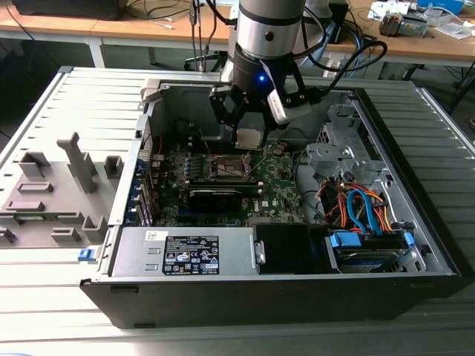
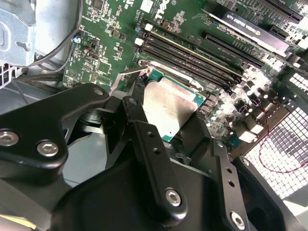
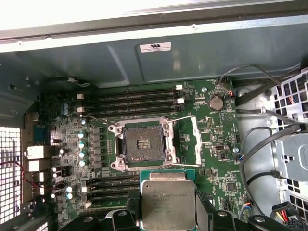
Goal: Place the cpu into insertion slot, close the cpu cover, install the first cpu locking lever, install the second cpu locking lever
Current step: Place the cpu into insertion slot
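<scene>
My black tool [image 3: 167, 219] grips flat silvery-beige square cpu [image 3: 168, 195] level, lower centre | grey-rimmed square insertion slot [image 3: 143, 146] mid-frame, bare | thin silver cpu cover [image 3: 197, 142] open to admit it

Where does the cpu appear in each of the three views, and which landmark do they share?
Exterior view: the cpu sits in the gripper, above the green motherboard.
Second wrist view: the cpu is tilted, in front of long black slots.
First wrist view: the cpu is near the open insertion slot.
Shared landmark: the green motherboard.

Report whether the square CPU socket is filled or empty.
Empty: grey-rimmed square socket shows bare dark centre; gripper holds silvery square chip.
</scene>
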### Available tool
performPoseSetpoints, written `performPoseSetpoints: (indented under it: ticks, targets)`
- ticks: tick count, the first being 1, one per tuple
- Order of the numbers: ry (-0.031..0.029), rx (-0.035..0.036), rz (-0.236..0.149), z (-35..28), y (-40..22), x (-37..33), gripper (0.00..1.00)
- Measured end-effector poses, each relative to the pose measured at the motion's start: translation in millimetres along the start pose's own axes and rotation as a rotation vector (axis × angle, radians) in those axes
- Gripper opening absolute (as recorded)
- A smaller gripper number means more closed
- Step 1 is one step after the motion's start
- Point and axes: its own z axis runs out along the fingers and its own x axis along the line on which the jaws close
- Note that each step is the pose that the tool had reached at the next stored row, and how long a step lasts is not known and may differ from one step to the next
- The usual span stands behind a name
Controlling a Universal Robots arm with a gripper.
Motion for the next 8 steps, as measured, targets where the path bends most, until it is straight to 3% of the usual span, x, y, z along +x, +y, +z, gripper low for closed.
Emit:
performPoseSetpoints:
  ticks: [8]
  targets:
    - [-0.0011, -0.0002, 0.013, 0.0, 0.0, 0.0, 0.55]
